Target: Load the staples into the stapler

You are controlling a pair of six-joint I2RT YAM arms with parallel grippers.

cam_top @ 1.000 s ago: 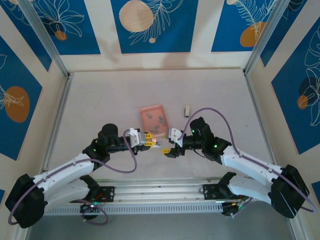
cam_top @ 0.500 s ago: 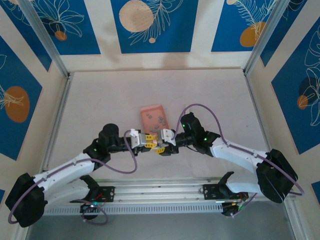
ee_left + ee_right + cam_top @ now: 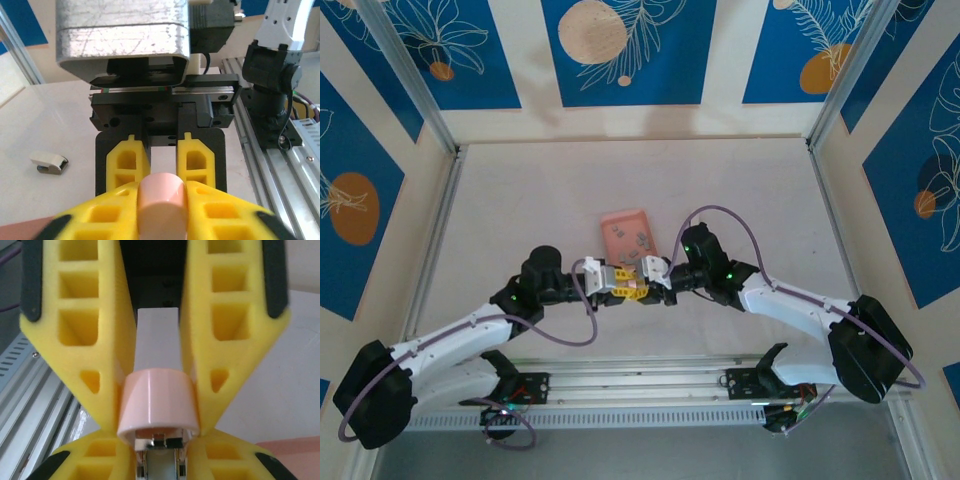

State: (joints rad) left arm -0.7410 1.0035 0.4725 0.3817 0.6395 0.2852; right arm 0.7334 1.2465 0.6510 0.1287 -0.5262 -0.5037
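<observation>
Slippage threatens: the right tool [image 3: 159, 425] pinches the pink stapler [image 3: 157, 400] by its end, and I cannot tell whether the left tool [image 3: 162, 200] grips it, so it may twist or drop. Staples [image 3: 638, 241] lie in the tray [image 3: 616, 219] just beyond.

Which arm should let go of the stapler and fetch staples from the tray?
Probably right. Both the left claw and right claw grip the stapler at the near edge of the tray, but the staples lie nearer the right one.
</observation>
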